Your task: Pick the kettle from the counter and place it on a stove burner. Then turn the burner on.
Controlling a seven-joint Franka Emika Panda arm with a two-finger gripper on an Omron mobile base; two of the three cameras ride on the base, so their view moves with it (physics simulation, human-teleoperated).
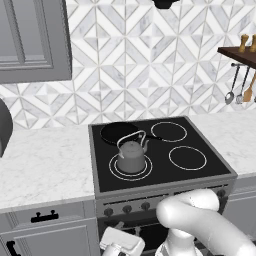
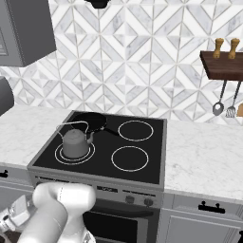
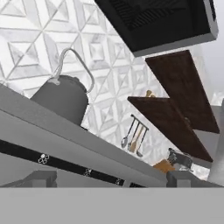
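Observation:
The dull-grey kettle (image 1: 131, 155) (image 2: 76, 142) stands upright on the front-left stove burner (image 1: 114, 172) (image 2: 59, 155), a double white ring on black glass that is not glowing. In the hand view the kettle (image 3: 61, 99) rises above the stove's front edge, its wire handle arched up. My gripper (image 1: 121, 245) (image 3: 113, 179) hangs low in front of the stove's control panel, below and apart from the kettle. Its fingers (image 3: 41, 178) stand wide open with nothing between them. The white marble counter (image 1: 45, 165) (image 2: 201, 156) flanks the cooktop on both sides.
A black frying pan (image 1: 117, 132) (image 2: 90, 120) sits on the back-left ring, just behind the kettle. A row of knobs (image 1: 127, 208) (image 2: 130, 199) (image 3: 43, 159) lines the stove front. Utensils (image 1: 239, 90) (image 2: 223, 102) hang under a wooden shelf at the right.

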